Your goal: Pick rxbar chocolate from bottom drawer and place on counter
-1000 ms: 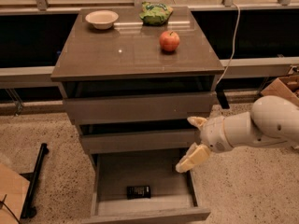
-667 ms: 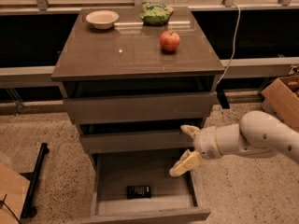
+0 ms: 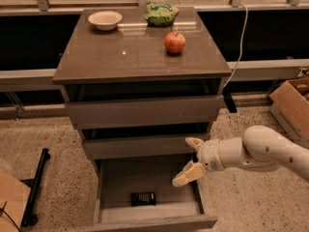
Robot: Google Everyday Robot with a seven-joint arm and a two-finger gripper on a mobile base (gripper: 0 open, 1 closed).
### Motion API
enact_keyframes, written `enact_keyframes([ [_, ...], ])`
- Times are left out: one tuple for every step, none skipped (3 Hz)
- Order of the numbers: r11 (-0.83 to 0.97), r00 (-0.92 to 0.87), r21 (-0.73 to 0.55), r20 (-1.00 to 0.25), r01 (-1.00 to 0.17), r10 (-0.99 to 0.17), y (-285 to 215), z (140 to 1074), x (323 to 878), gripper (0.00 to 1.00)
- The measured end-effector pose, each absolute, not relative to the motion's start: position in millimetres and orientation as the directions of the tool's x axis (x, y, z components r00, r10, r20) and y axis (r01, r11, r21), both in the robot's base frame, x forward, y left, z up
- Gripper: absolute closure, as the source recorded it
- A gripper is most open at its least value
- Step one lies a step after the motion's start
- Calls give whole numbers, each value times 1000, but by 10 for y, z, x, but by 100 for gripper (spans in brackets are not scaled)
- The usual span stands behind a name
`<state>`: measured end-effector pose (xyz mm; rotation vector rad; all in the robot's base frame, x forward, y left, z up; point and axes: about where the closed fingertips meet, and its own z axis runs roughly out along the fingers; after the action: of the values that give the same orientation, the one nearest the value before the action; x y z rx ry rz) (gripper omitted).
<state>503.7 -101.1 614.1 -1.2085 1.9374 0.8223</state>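
The gripper is hanging over the right side of the pulled-out bottom drawer, reaching in from the right on a white arm. Its two cream fingers are standing wide apart, one above the other, and are holding nothing. The upper finger is showing against the lower edge of the middle drawer; whether it is touching there I cannot tell.

Below the gripper and to its left, well apart from the lower finger, the rxbar chocolate is lying flat on the drawer's grey floor, near the front wall.

High above the gripper, the counter is carrying an apple, a bowl and a green bag.
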Motion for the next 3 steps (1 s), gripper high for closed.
enact_keyframes([
  [357,-331,178,-838,-917,-433,-838,5794,5248,0],
  [325,-344,222,-854,-919,-390,-659,5257,5435,0],
  [303,-363,264,-866,-916,-343,-609,4770,5549,0],
])
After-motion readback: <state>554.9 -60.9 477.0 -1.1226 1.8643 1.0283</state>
